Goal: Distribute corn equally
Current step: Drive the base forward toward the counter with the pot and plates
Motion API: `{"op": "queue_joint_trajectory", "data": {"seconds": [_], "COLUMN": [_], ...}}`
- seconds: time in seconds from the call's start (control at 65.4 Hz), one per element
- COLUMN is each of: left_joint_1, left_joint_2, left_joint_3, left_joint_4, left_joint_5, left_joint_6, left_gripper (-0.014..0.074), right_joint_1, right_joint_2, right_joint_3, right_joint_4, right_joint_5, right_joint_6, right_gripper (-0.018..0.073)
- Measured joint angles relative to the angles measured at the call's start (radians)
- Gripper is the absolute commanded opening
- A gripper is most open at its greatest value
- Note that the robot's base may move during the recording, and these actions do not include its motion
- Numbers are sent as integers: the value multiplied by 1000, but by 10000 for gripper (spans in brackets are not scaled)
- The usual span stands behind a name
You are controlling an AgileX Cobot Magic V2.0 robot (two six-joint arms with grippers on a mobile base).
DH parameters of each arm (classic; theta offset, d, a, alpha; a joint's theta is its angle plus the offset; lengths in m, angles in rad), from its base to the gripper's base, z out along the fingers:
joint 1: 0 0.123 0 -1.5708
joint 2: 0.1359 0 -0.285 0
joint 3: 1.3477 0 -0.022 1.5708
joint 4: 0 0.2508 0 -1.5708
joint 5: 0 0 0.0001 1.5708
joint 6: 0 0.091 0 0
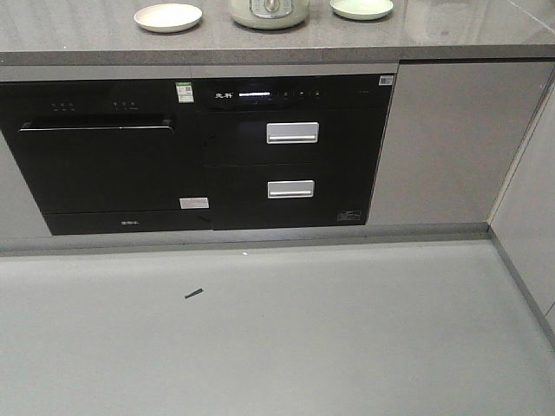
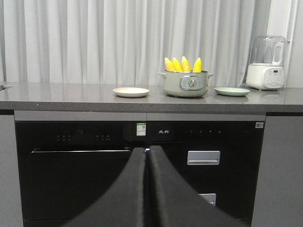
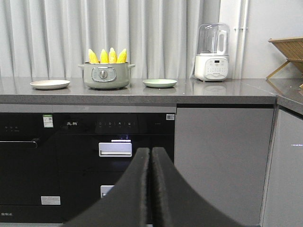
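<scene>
Several yellow corn cobs [image 2: 182,64] stand upright, tips up, in a pale green pot [image 2: 185,83] on the grey counter; they show too in the right wrist view, corn [image 3: 108,56] in the pot [image 3: 106,75]. A cream plate [image 2: 131,92] lies left of the pot and a green plate [image 2: 232,91] right of it. My left gripper [image 2: 147,150] is shut and empty, far in front of the counter, below its edge. My right gripper [image 3: 151,149] is likewise shut and empty. In the front view only the pot's base [image 1: 270,12] and both plates show.
A white blender [image 3: 212,53] stands on the counter right of the green plate [image 3: 160,83]. A wooden rack [image 3: 288,56] sits at the far right. Black built-in appliances [image 1: 208,152] fill the cabinet front. A small dark scrap [image 1: 192,295] lies on the grey floor.
</scene>
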Motion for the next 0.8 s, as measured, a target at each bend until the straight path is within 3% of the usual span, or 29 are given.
{"op": "queue_joint_trajectory", "data": {"seconds": [0.795], "left_joint_1": [0], "left_joint_2": [0], "left_joint_3": [0], "left_joint_4": [0], "left_joint_5": [0], "left_joint_6": [0], "left_gripper": [-6], "right_joint_1": [0], "right_joint_2": [0], "right_joint_3": [0], "right_joint_4": [0], "right_joint_5": [0], "right_joint_6": [0], "right_gripper": [-10]}}
